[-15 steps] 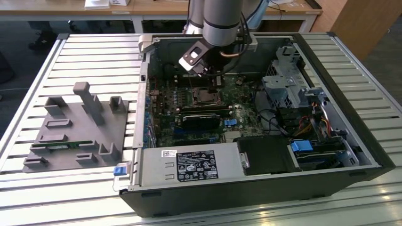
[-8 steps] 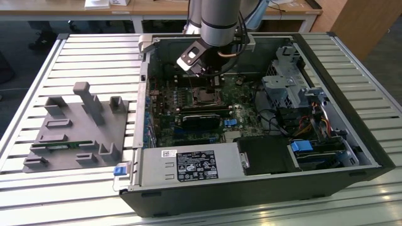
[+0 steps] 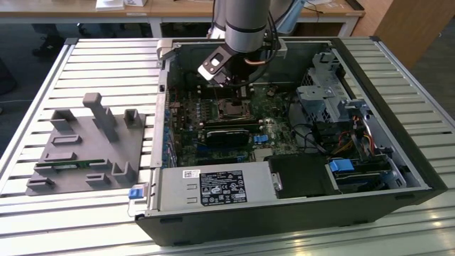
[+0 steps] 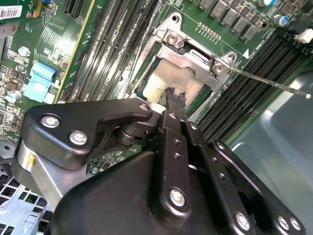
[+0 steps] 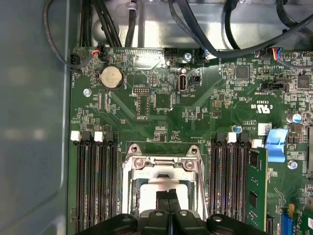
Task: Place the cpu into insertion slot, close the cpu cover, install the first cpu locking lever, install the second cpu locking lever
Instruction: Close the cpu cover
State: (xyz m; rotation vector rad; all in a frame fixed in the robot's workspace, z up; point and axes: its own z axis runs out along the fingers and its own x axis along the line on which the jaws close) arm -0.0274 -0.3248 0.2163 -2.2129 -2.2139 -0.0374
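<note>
- The cpu (image 5: 149, 193) is seen as a flat, pale silver-grey square, framed by the cut-out of the cpu cover (image 5: 164, 165).
- The cpu cover, a thin shiny metal frame, appears to lie down over the insertion slot (image 3: 231, 109), which is set into the green motherboard (image 5: 161, 98) between banks of long black memory slots (image 5: 95, 181).
- In the second wrist view a thin locking lever (image 4: 264, 81) is seen angled out from a corner of the cover, away from the socket.
- The claw (image 4: 176, 96) is held just above the cpu, its two black fingers pressed together with nothing between them.
- The motherboard, a labelled power supply (image 3: 213, 186), drive bays and bundled cables are housed in an open computer case (image 3: 284, 218) lying on the slatted counter (image 3: 106, 64).
- A grey fixture tray (image 3: 85, 154) is set on the counter at the exterior view's left, with a small green board (image 3: 71, 164) held in it.
</note>
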